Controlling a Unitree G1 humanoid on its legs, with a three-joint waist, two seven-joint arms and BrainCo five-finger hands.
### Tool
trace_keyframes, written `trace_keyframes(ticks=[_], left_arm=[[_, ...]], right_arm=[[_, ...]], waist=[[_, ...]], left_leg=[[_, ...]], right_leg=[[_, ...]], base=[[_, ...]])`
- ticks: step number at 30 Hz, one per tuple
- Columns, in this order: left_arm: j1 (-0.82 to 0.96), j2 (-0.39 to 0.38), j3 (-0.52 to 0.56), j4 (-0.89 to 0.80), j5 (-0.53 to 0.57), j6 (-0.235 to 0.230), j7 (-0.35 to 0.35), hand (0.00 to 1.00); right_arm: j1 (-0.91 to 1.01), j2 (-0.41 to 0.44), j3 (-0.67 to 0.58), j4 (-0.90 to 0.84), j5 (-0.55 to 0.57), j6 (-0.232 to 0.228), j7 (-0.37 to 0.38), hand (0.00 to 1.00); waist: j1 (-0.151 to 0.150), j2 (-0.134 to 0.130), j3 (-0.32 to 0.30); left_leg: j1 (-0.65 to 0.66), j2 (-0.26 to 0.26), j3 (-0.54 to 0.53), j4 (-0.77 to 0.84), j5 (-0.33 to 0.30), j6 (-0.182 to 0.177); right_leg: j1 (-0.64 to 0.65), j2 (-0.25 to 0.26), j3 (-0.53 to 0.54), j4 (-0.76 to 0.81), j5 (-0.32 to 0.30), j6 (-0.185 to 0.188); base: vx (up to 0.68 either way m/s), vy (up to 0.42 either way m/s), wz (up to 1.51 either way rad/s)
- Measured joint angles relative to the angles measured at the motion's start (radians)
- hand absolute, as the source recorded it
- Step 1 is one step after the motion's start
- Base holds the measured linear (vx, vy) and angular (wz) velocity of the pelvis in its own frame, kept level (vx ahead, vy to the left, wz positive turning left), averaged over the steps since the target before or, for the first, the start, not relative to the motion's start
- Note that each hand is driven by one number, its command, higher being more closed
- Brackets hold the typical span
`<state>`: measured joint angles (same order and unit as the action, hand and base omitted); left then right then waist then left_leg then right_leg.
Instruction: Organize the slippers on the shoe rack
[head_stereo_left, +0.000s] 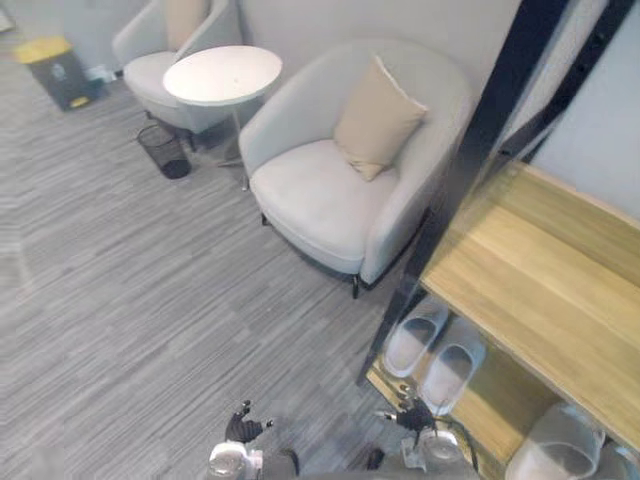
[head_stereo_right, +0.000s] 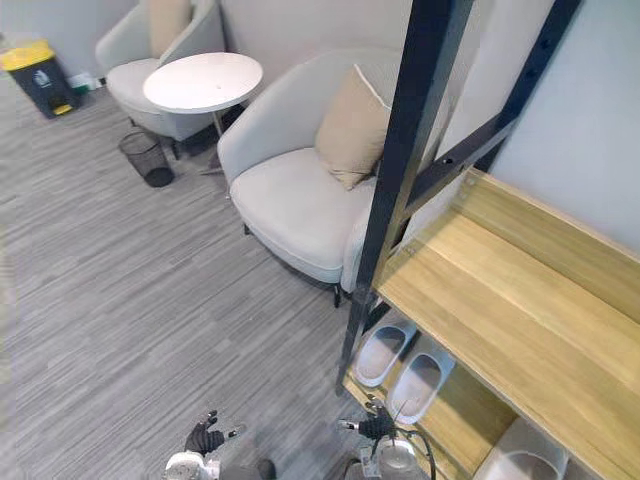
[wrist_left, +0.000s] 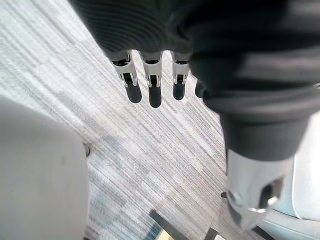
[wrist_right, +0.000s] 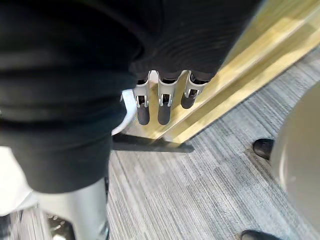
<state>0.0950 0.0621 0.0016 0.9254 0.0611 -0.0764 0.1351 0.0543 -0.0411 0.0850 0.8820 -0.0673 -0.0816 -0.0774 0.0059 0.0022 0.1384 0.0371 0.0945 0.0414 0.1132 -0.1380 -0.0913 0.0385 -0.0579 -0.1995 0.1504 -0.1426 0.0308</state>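
Pale grey slippers (head_stereo_left: 452, 372) sit paired on the low wooden shelf of the shoe rack (head_stereo_left: 530, 290), with another slipper (head_stereo_left: 555, 450) further right. Left hand (head_stereo_left: 243, 428) hangs over the carpet (head_stereo_left: 150, 300), right hand (head_stereo_left: 412, 415) just before the rack, and both show fingers straight, side by side, holding nothing.

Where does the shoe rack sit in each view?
Left eye view: shoe rack along the right side.
Right eye view: right half.
Right wrist view: its wooden boards past the right hand.
Left wrist view: dark bars past the left hand, possibly its foot; unsure.
Shared landmark: its black post.
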Motion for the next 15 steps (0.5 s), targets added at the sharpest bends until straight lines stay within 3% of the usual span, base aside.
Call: trace_keyframes(ticks=[2,3,10,15], left_arm=[[-0.003,0.007,0.0,0.001,0.006,0.001,0.001,0.0],[-0.004,0.007,-0.001,0.003,0.006,0.001,0.001,0.0],[-0.011,0.014,-0.022,0.022,0.015,0.001,0.018,0.0],[-0.029,0.01,-0.039,0.039,0.013,0.001,0.019,0.0]], right_arm=[[0.003,0.005,0.017,0.0,0.0,0.0,0.001,0.0],[0.004,0.003,0.017,0.0,0.0,0.0,0.001,0.0],[0.024,0.003,0.053,-0.001,0.001,-0.001,0.018,0.0],[0.019,0.002,0.079,-0.005,0.002,-0.004,0.021,0.0]], waist=[[0.001,-0.031,-0.012],[0.001,-0.034,-0.012],[-0.002,-0.045,-0.021],[-0.003,-0.047,-0.02]], left_leg=[[0.011,0.003,0.0,-0.03,0.022,-0.007],[0.019,0.004,0.0,-0.033,0.023,-0.006],[0.032,-0.02,-0.012,-0.045,0.048,0.013],[0.028,-0.056,-0.113,-0.143,0.142,0.025]], right_leg=[[0.013,0.009,-0.005,-0.02,0.008,-0.006],[0.021,0.01,-0.005,-0.027,0.015,-0.004],[0.065,-0.002,-0.003,-0.09,0.057,0.004],[0.066,-0.033,-0.099,-0.086,0.031,0.016]], base=[[0.02,-0.05,0.07],[0.02,0.001,0.05],[-0.07,0.049,0.05],[-0.15,-0.002,0.62]])
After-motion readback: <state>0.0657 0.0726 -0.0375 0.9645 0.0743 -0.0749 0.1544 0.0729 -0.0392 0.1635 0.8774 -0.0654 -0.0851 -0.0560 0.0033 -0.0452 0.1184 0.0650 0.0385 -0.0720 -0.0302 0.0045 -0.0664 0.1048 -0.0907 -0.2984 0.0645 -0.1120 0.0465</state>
